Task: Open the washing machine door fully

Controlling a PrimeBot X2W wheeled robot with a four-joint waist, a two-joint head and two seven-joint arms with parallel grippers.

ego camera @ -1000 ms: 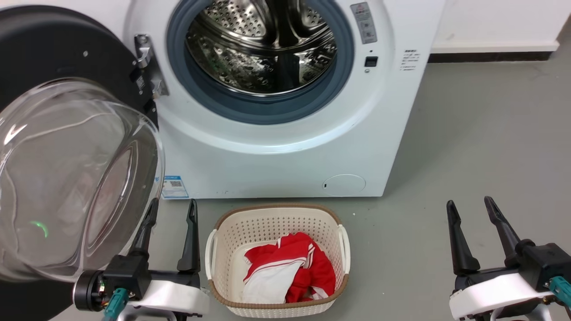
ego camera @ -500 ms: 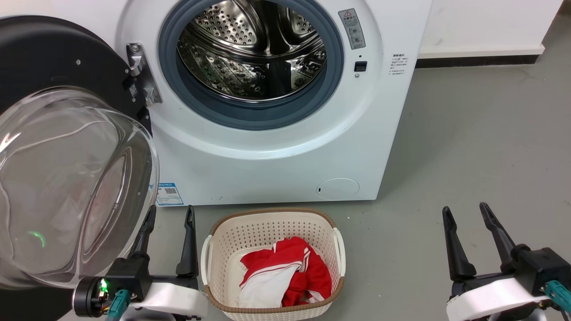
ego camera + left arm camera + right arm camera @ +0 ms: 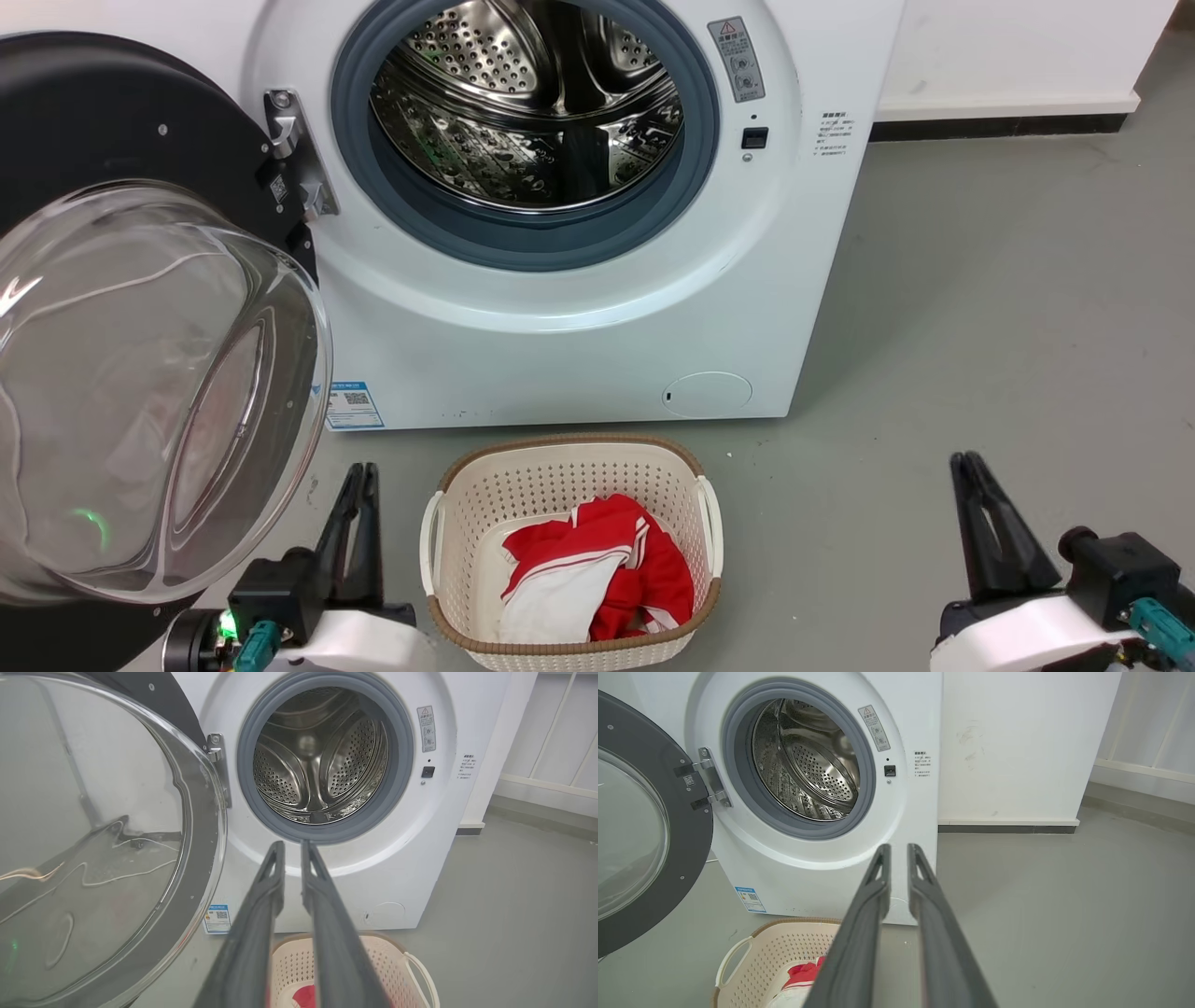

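The washing machine door (image 3: 84,121), a black disc with a bulging clear glass bowl, is swung wide to the left of the white machine (image 3: 579,336). Its hinge (image 3: 289,154) sits at the left of the grey-ringed steel drum opening (image 3: 527,103). The door (image 3: 93,826) takes up the left side of the left wrist view and the door (image 3: 644,830) stands at the left edge of the right wrist view. My left gripper (image 3: 359,471) is shut and empty beside the door's lower rim. My right gripper (image 3: 968,462) is shut and empty over the floor at the lower right.
A cream laundry basket (image 3: 569,457) holding red and white cloth (image 3: 597,569) stands on the grey floor right in front of the machine, between my two grippers. A white wall with a dark skirting (image 3: 999,121) runs to the right of the machine.
Both grippers have gone from open to shut and drawn back slightly toward the bottom of the head view. Early on the camera shifted, sliding the whole scene left and down.
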